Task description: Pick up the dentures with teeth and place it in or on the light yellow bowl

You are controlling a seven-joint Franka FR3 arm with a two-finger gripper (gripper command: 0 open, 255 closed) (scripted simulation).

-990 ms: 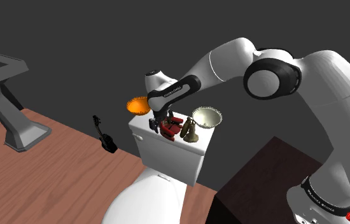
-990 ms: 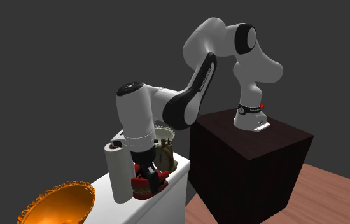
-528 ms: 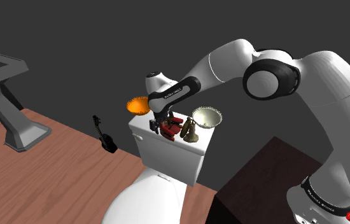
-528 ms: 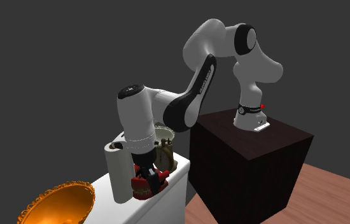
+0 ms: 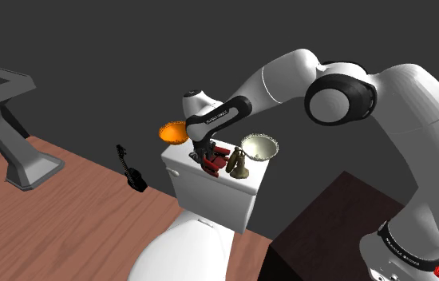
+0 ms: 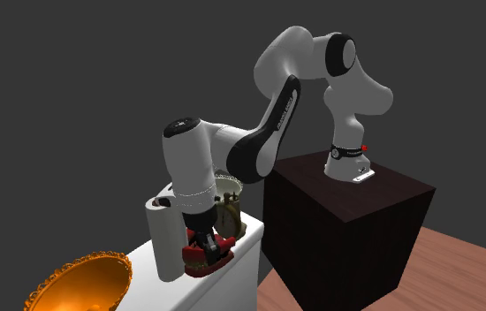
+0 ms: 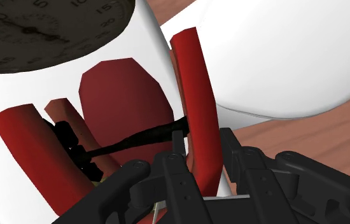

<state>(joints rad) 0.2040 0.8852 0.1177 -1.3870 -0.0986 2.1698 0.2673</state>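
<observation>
The red dentures (image 5: 217, 162) lie on the white toilet tank lid (image 5: 198, 181), between an orange bowl and a bronze figure. My black gripper (image 5: 207, 159) reaches down onto them. In the wrist view the gripper (image 7: 202, 167) is shut on the dentures' upright red rim (image 7: 196, 95). Seen from the second exterior view, the gripper (image 6: 204, 244) sits on the dentures (image 6: 212, 256) near the lid's front. The light yellow bowl (image 5: 259, 147) stands at the lid's far end, past the bronze figure; it is also in the second exterior view (image 6: 227, 185) behind my wrist.
An orange bowl (image 5: 173, 132) (image 6: 78, 283) stands at the lid's other end. A bronze figure (image 5: 238, 164) is right beside the dentures. A white cylinder stands close by the gripper. The dark stand (image 6: 347, 212) is nearby.
The fingers have closed on the dentures' red rim. The hand had sunk slightly onto them before that; the arm otherwise holds still.
</observation>
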